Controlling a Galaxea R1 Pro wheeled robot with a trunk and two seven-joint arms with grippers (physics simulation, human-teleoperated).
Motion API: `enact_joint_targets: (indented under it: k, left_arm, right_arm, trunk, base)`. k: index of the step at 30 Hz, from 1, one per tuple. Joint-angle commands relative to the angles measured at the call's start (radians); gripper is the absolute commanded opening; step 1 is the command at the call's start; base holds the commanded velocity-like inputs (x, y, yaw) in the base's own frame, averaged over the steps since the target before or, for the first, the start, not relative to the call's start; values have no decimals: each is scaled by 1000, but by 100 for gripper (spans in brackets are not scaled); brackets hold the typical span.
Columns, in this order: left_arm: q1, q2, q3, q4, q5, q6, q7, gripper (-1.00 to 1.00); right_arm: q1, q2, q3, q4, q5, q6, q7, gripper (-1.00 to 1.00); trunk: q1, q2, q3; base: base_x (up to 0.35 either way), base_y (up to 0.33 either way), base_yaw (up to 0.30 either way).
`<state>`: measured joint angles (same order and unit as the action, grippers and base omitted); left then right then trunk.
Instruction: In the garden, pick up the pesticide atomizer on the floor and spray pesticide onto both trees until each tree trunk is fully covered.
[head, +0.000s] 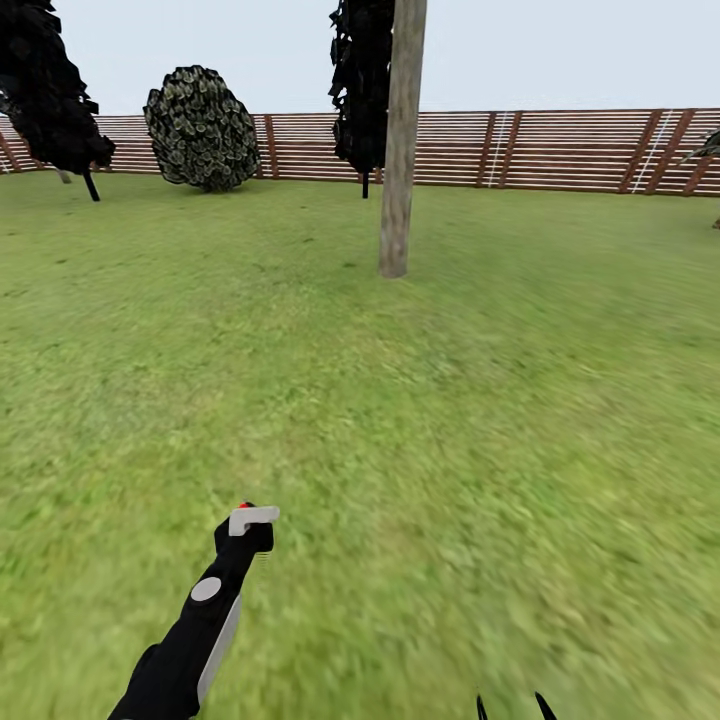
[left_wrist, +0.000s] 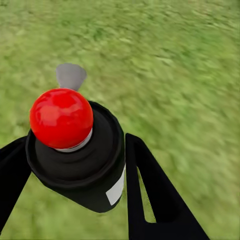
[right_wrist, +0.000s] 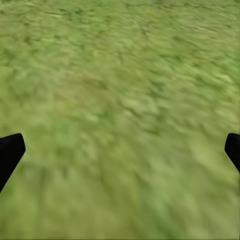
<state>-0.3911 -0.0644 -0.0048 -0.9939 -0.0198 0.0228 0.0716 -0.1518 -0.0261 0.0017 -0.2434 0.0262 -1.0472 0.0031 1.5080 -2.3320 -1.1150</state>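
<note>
Pesticide atomizer (left_wrist: 80, 155): small, likely light, rigid, smooth-sided; left gripper (left_wrist: 75, 165) fingers clamp its dark body below the red cap. Right gripper (right_wrist: 120, 150) fingers wide, empty.

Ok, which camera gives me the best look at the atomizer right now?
Left wrist view: the atomizer sits large between the left gripper fingers, red cap plain. Head view has it small at the arm's tip. Right wrist view looks at grass.

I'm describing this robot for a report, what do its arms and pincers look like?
The left arm is glossy black with a grey round disc and a pale grey side panel. The left pincer has black, flat, tapering fingers. The right pincer shows black fingertips, spread wide.
</note>
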Motion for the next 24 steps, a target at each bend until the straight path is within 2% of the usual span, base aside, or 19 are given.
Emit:
enact_joint_targets:
  k: [1,24]
  left_arm:
    - [0,0,0,0,0,0,0,-100]
    - [0,0,0,1,0,-1,-1,-100]
  right_arm:
    - [0,0,0,1,0,0,0,100]
    - [0,0,0,3,0,0,0,100]
  trunk:
    - [0,0,0]
    - [0,0,0]
  base:
    - [338,0,0]
    - [338,0,0]
